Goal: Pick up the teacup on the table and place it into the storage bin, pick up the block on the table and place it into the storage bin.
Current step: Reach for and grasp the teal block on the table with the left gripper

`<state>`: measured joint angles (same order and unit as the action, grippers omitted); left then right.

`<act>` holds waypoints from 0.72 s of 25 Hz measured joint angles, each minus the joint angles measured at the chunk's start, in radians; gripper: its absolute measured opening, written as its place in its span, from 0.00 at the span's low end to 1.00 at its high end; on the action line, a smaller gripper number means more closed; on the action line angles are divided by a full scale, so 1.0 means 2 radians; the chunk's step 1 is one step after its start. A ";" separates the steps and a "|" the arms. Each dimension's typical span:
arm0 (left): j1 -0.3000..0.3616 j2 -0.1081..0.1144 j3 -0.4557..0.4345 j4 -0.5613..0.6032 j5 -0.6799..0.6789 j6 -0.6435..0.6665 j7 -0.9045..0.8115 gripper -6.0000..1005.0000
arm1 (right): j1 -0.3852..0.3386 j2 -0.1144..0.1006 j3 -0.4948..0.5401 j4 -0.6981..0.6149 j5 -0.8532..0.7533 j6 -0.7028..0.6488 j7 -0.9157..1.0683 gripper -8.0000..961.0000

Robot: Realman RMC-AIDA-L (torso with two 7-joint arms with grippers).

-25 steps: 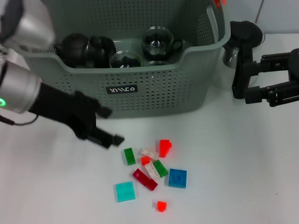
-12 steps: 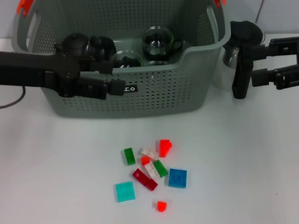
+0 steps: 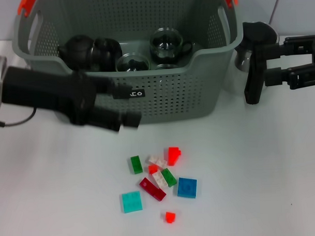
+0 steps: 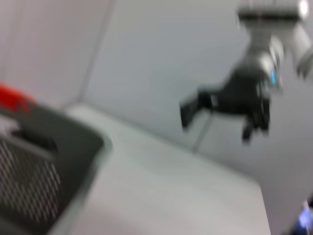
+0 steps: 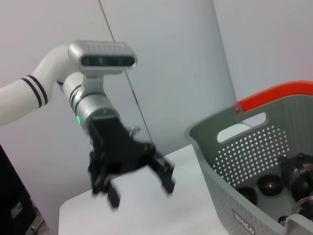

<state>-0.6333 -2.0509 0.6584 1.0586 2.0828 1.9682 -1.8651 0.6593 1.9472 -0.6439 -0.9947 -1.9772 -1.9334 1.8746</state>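
Blocks [image 3: 158,179] on open table, clear of bin [image 3: 167,94] front wall.

The bin [image 3: 146,92] stands at the back of the table [image 3: 263,176], with teacups [image 3: 168,45] and a teapot [image 3: 80,51] in it. Blocks [image 3: 160,182] lie scattered before it. The left end effector [image 3: 127,106] is at its front wall, the right end effector [image 3: 254,68] beside its right wall.
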 joint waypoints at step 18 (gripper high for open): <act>0.002 -0.022 0.121 0.024 0.145 -0.052 0.040 0.87 | -0.001 0.008 0.017 0.024 0.000 0.014 -0.007 0.93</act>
<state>-0.6300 -2.0955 0.9008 1.1067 2.3736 1.8649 -1.7857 0.6566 1.9630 -0.6097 -0.9472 -1.9773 -1.9055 1.8612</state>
